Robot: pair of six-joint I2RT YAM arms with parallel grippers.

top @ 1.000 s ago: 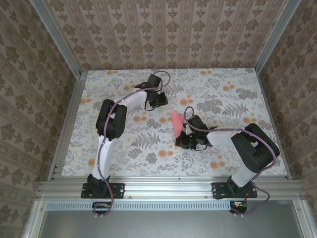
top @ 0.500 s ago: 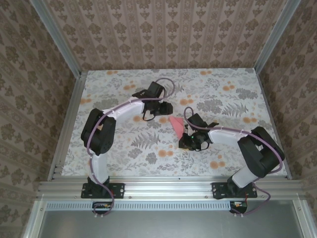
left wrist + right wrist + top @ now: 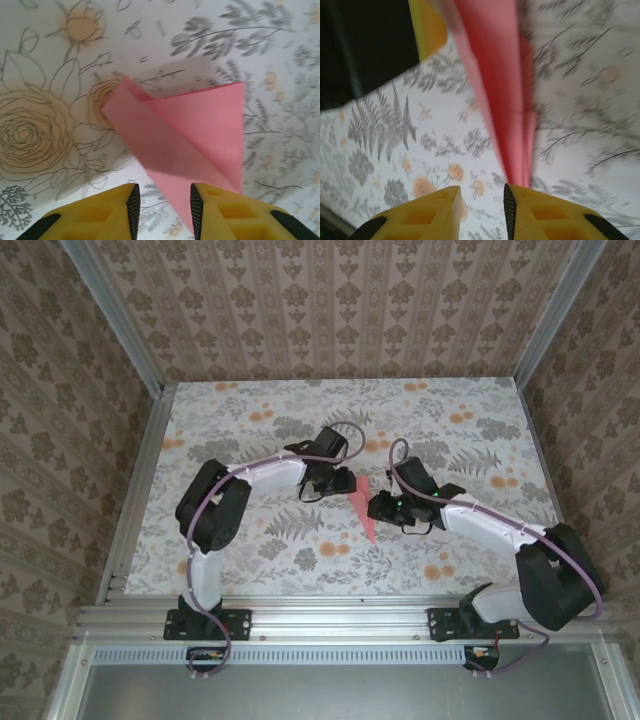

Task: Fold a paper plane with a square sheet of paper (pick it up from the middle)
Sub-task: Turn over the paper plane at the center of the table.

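The paper plane [image 3: 363, 510] is a narrow pink-red dart on the flowered tabletop [image 3: 250, 540], its point toward the near edge. My left gripper [image 3: 341, 485] sits just behind and left of it, and my right gripper [image 3: 376, 506] is close on its right. In the left wrist view the plane [image 3: 200, 130] lies ahead with one flap raised, its tip reaching between the open fingers of the left gripper [image 3: 165, 212]. In the right wrist view the plane [image 3: 495, 90] runs down to the right fingertip [image 3: 520, 197]; the right gripper [image 3: 482, 212] stands open, bare table in its gap.
Aluminium rails [image 3: 135, 490] and patterned walls enclose the table on three sides. Both arm bases stand at the near edge. A yellow finger of the left gripper [image 3: 427, 25] shows beyond the plane in the right wrist view.
The right gripper, shut by the paper a second ago, has opened and swung right and back. The left gripper came forward to the plane and opened. The plane now looks narrower and sits slightly nearer.
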